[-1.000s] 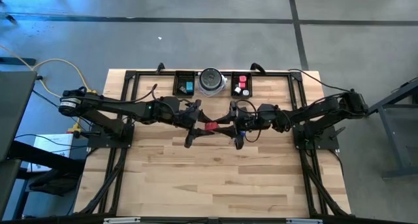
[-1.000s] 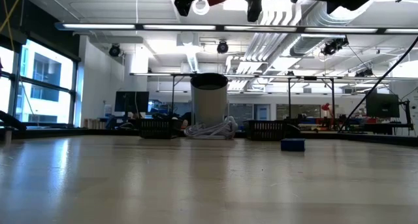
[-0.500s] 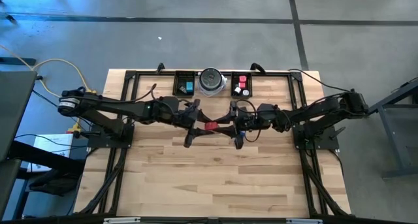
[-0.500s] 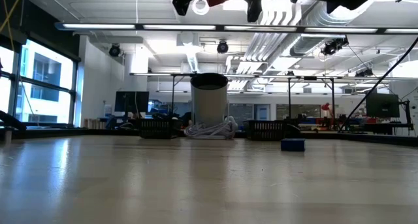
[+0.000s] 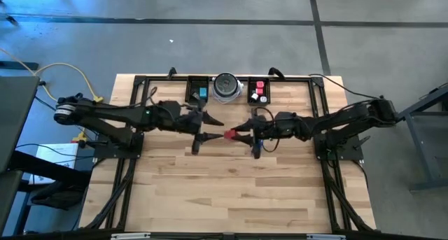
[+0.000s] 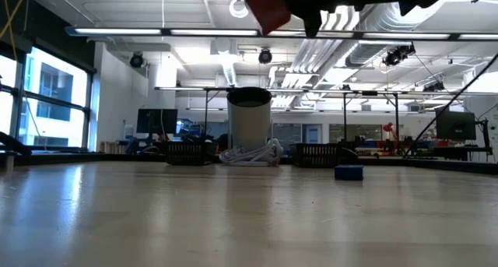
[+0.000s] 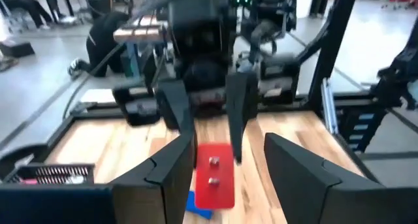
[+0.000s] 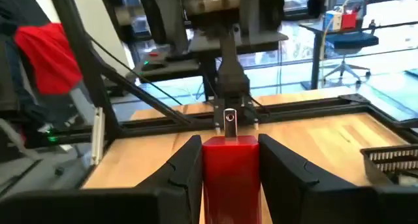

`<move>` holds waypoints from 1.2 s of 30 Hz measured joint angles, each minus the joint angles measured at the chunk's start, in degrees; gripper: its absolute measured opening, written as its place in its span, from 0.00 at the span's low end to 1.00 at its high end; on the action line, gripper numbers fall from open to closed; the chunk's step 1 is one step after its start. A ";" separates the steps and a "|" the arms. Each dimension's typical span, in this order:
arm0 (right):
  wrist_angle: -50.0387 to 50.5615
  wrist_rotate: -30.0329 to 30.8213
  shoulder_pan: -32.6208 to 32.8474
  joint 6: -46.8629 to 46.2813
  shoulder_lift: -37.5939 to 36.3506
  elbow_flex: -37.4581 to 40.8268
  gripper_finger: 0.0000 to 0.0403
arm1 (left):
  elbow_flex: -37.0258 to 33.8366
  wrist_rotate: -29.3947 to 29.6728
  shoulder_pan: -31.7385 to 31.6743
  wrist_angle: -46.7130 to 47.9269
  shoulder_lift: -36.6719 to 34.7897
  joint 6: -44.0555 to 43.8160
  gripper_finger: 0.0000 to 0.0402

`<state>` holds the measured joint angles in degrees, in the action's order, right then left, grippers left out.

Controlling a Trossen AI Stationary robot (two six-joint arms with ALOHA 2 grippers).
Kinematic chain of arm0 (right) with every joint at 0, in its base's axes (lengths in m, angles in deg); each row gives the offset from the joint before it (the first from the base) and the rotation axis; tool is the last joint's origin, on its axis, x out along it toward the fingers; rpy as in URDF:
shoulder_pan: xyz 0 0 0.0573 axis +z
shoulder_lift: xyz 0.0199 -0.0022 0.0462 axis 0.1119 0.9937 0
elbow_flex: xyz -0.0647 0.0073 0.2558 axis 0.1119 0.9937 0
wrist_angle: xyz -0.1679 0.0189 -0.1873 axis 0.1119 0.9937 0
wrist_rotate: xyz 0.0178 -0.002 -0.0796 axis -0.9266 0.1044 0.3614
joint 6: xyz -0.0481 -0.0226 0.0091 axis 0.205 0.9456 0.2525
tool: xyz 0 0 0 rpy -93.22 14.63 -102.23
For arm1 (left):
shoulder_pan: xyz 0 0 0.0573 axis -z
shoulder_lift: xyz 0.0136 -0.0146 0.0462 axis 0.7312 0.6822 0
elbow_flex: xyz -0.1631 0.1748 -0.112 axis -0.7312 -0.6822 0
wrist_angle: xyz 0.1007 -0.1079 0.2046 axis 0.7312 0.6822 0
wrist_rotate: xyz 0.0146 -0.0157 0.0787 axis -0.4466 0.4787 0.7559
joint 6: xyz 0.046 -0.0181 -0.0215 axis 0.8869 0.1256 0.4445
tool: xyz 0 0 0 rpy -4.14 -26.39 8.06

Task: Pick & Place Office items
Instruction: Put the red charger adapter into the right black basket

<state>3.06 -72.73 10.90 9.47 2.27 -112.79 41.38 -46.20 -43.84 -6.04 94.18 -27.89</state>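
From above, two dark arms meet over the middle of the wooden tabletop (image 5: 231, 191). The right pincer (image 5: 236, 134) is clamped on a small red block (image 5: 229, 134), held clear of the wood; the left pincer (image 5: 204, 128) sits just beside it, fingers apart and empty. Along the far edge stand two black trays — the left tray (image 5: 197, 91) holds a teal piece (image 5: 203, 93), the right tray (image 5: 258, 90) holds a red piece (image 5: 260, 85), a white piece (image 5: 257, 92) and another red one (image 5: 263, 99) — with one tall round silver bin (image 5: 227, 87) between them.

At tabletop height, the red block (image 6: 268, 8) hangs tilted high above the wood. One blue block (image 6: 348, 172) lies on the tabletop at the right, well short of the far edge.

The left wrist camera looks between its own parted fingers (image 7: 171, 168) at the red block (image 7: 214, 174), a flat rectangle with two small silver studs on its face, pinched by the other arm's fingers (image 7: 239, 106); a blue piece (image 7: 198, 205) lies on the wood beneath.

The right wrist camera shows the block (image 8: 230, 168) end-on, smooth and glossy, gripped on both sides by its own fingers (image 8: 181, 168).
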 joint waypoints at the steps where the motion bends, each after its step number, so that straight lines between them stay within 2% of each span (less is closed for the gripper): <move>1: -0.72 0.40 0.02 0.45 0.05 -0.04 0.27 | 0.08 0.06 0.18 0.14 -0.56 0.00 0.45; 6: 2.65 3.75 -1.06 3.16 -2.32 -0.24 0.27 | -0.03 0.52 1.31 3.77 -0.78 -0.21 0.45; 10: 9.02 6.51 -3.99 4.10 -3.73 0.00 0.27 | 0.06 0.45 2.84 6.52 -1.00 -0.87 0.45; 19: 8.14 8.21 -12.94 4.19 -3.74 2.24 0.27 | -0.03 0.59 6.70 13.77 -0.82 -2.21 0.45; 28: -2.98 9.38 -20.45 1.49 -3.78 11.23 0.27 | -0.03 0.57 7.99 15.56 -0.78 -2.63 0.45; 36: -14.62 15.24 -23.13 1.77 -3.20 18.96 0.27 | -0.05 0.57 7.99 15.56 -0.78 -3.06 0.45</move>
<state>-11.55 -57.49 -12.23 11.23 -0.93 -93.83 41.33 -45.63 -35.85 9.51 93.40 -30.95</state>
